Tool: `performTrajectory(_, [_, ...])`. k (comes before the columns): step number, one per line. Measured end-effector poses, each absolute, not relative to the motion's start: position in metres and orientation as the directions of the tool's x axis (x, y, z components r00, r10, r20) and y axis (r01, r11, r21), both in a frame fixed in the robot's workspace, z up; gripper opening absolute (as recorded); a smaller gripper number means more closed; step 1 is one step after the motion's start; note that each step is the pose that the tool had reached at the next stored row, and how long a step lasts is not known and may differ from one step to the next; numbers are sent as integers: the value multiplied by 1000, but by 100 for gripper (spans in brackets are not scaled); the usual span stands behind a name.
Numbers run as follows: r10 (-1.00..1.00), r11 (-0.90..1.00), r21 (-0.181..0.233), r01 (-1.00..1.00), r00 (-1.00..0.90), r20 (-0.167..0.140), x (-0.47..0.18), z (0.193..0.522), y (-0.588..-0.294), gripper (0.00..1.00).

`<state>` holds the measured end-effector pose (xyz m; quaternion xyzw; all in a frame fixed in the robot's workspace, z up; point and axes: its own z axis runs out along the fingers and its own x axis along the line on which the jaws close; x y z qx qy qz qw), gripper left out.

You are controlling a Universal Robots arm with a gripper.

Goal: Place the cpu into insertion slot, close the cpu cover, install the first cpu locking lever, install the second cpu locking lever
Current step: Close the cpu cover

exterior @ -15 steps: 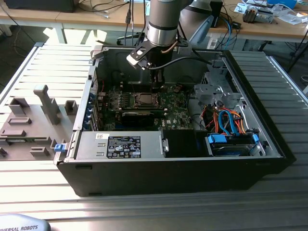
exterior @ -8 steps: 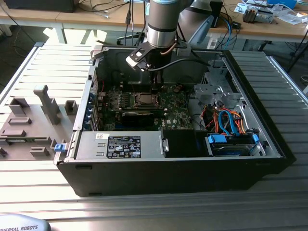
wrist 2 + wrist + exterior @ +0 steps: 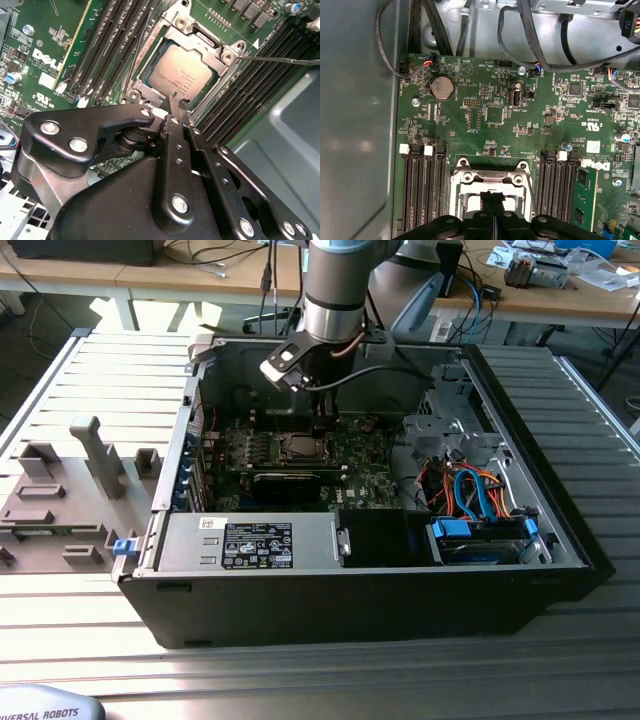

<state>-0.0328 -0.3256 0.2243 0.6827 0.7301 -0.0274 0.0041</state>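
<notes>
The cpu (image 3: pixel 182 75), a square chip with a silver-grey top, lies flat in the insertion slot (image 3: pixel 134 93) on the green board. The silvery cpu cover (image 3: pixel 200 39) frames it and appears to lie down over its edges. One thin lever rod (image 3: pixel 280 60) sticks out from a socket corner across the memory slots; another rod (image 3: pixel 137 50) runs along the opposite side. My gripper (image 3: pixel 175 104) is shut with nothing between its fingers, its tips just over the socket's edge. The exterior view shows the gripper (image 3: pixel 318 433) reaching down inside the case beside the insertion slot (image 3: pixel 298 447). In the first wrist view the gripper (image 3: pixel 492 197) hangs over the socket (image 3: pixel 490 177).
Black memory slots (image 3: pixel 422 195) flank the socket on both sides. Black cables (image 3: pixel 530 45) cross the board near the case wall. A drive cage with blue and orange cables (image 3: pixel 470 490) and a silver power supply (image 3: pixel 250 540) crowd the case. Grey fixtures (image 3: pixel 70 490) stand at the exterior view's left.
</notes>
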Motion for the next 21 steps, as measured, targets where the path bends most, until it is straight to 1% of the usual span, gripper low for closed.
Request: performTrajectory(21, [997, 66, -34, 997, -68, -43, -36, 215, -326, 11])
